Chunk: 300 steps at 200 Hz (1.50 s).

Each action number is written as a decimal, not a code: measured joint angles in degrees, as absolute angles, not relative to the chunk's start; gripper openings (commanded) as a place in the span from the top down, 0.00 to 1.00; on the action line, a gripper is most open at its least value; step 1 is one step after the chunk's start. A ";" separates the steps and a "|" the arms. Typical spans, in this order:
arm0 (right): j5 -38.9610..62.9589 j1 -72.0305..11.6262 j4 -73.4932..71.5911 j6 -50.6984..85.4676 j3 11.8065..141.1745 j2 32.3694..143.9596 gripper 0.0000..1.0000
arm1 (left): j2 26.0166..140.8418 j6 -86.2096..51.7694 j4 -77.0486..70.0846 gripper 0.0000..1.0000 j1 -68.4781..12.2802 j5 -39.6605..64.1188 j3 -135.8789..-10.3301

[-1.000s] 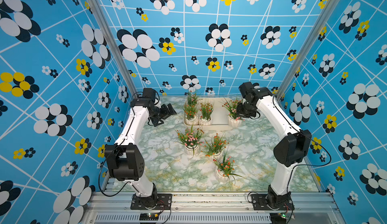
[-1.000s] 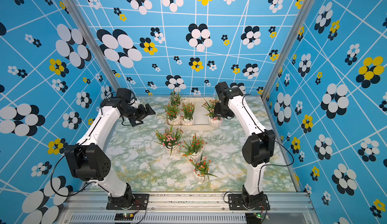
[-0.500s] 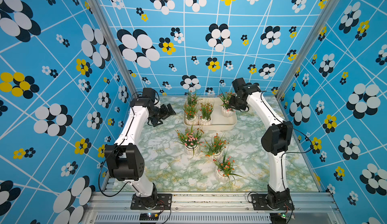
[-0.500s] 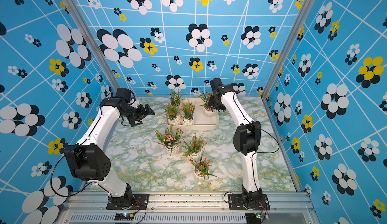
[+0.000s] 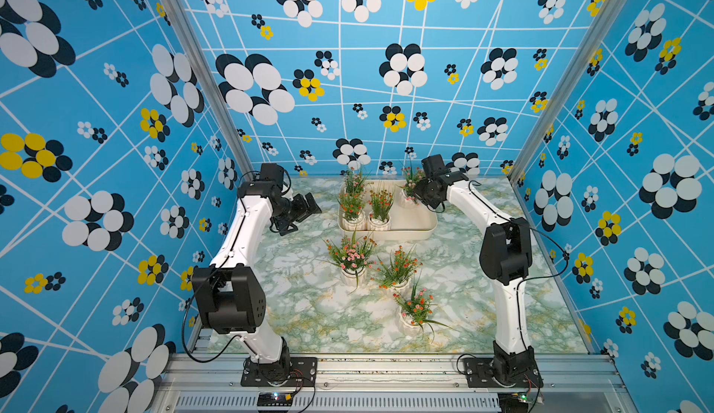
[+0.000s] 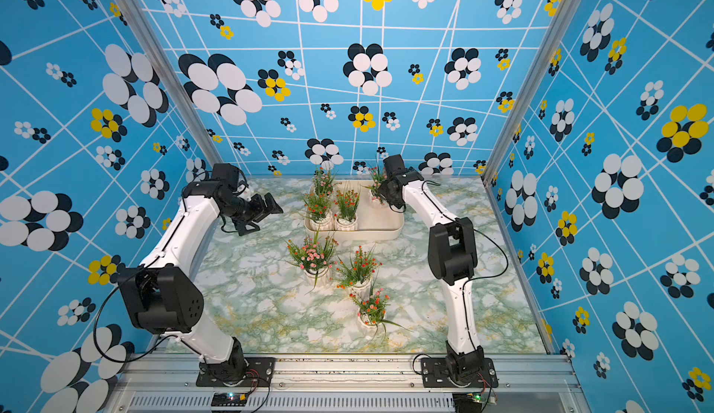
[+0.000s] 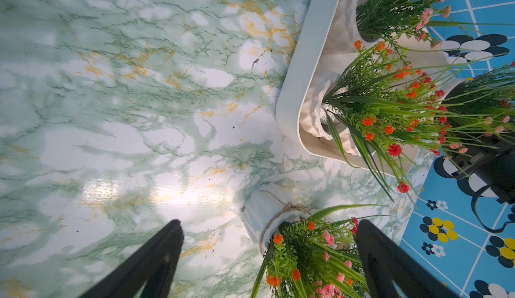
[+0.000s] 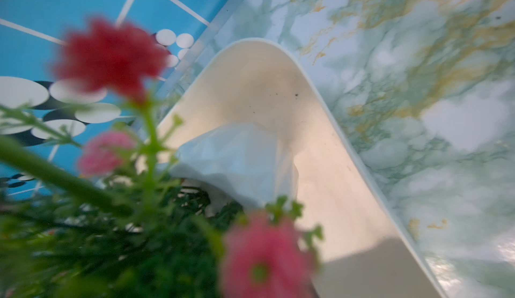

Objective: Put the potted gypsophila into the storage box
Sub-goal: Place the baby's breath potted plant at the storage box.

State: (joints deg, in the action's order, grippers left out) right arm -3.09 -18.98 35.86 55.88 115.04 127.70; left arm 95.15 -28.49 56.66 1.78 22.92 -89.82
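The right claw [image 5: 416, 194] pinches a potted gypsophila [image 5: 409, 178] at the far corner of the storage box [image 5: 386, 235]; the left claw [image 5: 312, 207], spread wide, hovers beside it.

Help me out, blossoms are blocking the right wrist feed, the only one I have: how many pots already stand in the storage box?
Observer: Three placed pots stand in the left half of the storage box. The held pot hangs at its far right corner.
Operator: How many wait outside?
Observer: Three loose pots stand on the table in front of the box.
Operator: Is the other arm in my way?
Observer: No. The left gripper hangs open and empty, off the box's left side.
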 measured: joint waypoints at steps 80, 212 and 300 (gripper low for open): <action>-0.80 -22.50 29.17 61.28 118.91 135.31 1.00 | 95.15 -27.81 56.77 0.00 2.96 22.96 -88.09; 1.02 -25.87 25.06 65.45 124.22 140.14 1.00 | 95.57 -26.76 56.75 0.01 4.29 23.62 -87.46; 1.91 -26.15 21.93 66.50 124.88 140.86 0.74 | 95.57 -26.35 56.73 0.01 4.64 23.94 -86.91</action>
State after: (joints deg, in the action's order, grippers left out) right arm 1.91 -26.15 21.93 66.50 124.88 140.86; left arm 95.57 -26.35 56.73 4.64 23.94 -86.91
